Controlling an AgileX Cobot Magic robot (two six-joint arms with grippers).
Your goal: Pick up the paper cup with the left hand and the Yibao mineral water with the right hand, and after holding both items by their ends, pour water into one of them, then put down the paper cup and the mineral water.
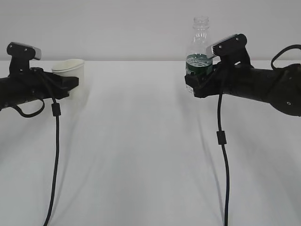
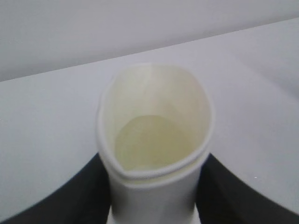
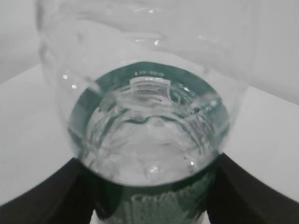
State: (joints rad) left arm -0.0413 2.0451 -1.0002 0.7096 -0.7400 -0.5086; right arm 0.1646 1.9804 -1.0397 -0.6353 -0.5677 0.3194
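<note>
The left claw [image 1: 70, 84] grips the squeezed paper cup [image 1: 71, 70] at nine o'clock; the right claw [image 1: 194, 84] clamps the upright water bottle [image 1: 199, 44] at two o'clock, above the tabletop [image 1: 141, 141].

Between the paper cup [image 1: 71, 70] and the Yibao mineral water [image 1: 199, 52] the white table [image 1: 141, 141] lies bare. Two black cables [image 1: 55, 155] hang below them, flanking that lane.
</note>
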